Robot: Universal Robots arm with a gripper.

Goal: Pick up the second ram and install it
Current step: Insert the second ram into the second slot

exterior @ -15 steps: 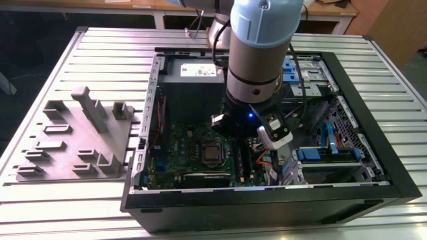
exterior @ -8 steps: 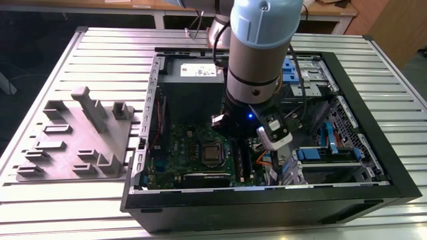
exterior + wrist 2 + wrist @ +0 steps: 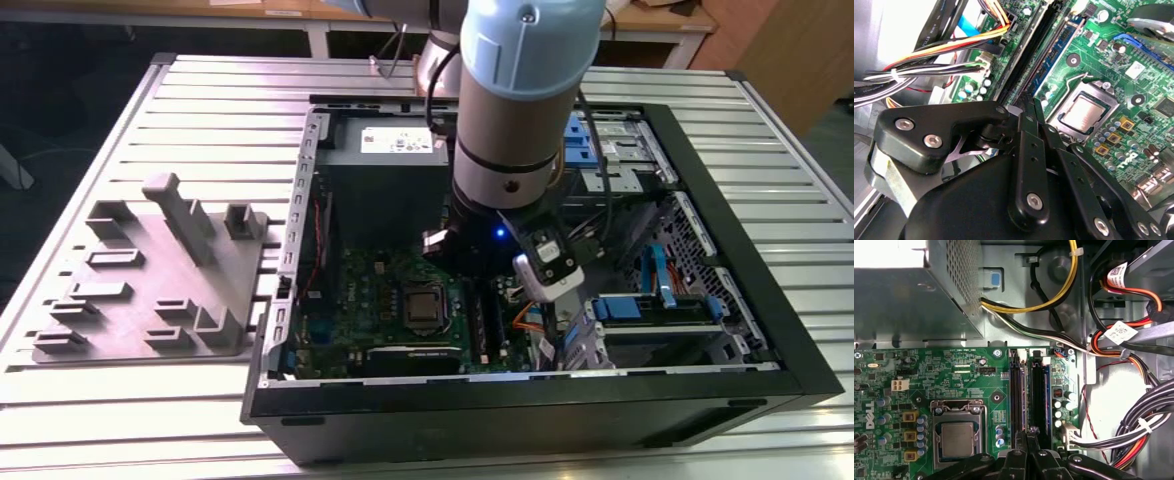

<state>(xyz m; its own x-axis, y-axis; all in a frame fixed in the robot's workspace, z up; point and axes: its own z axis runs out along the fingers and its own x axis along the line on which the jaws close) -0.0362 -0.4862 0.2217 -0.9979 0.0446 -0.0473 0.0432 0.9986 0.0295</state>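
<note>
Grey moulded fixture tray (image 3: 147, 280) sits on the slatted metal surface (image 3: 200, 80) at the exterior view's left, its holders bare. Just beside it is the open black computer case (image 3: 534, 410), with the green motherboard (image 3: 360, 290) and its processor socket (image 3: 424, 308) on the floor of the case. My arm (image 3: 514, 90) reaches down into the case just past the socket, over the memory slots (image 3: 1015, 395).

In both wrist views the claw (image 3: 1027, 432) (image 3: 1034, 106) has its fingers drawn together, with nothing visible between them, and the tips are at the near end of the slots. A thin greenish strip between the two black slots looks like the second ram (image 3: 1024, 390), seated edge-up, though I cannot be certain. Further right are bundled cables (image 3: 1149, 410) and a blue drive caddy (image 3: 654, 305).
</note>
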